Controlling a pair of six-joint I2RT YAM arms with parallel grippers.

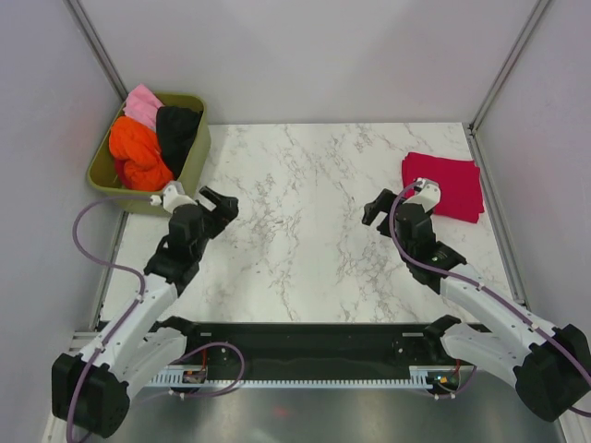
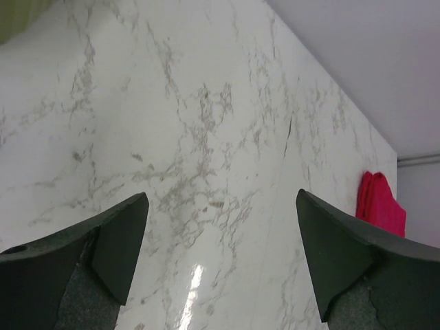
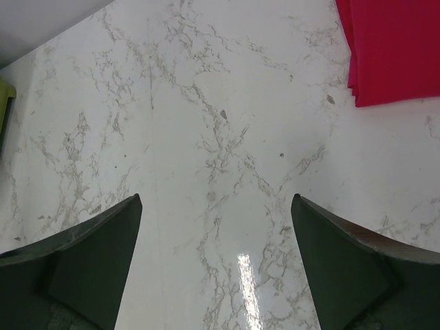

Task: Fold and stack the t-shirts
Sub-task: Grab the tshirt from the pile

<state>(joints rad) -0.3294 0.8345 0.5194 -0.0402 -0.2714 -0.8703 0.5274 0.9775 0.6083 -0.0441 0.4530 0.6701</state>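
Observation:
A folded crimson red t-shirt lies at the table's right side; it also shows in the right wrist view and far off in the left wrist view. An orange t-shirt, a pink t-shirt and a black t-shirt are bundled in the olive-green tub at the back left. My left gripper is open and empty, just right of the tub. My right gripper is open and empty, left of the red shirt.
The white marble table lies between the two grippers. Grey walls close the cell on three sides. A black rail with cables runs along the near edge by the arm bases.

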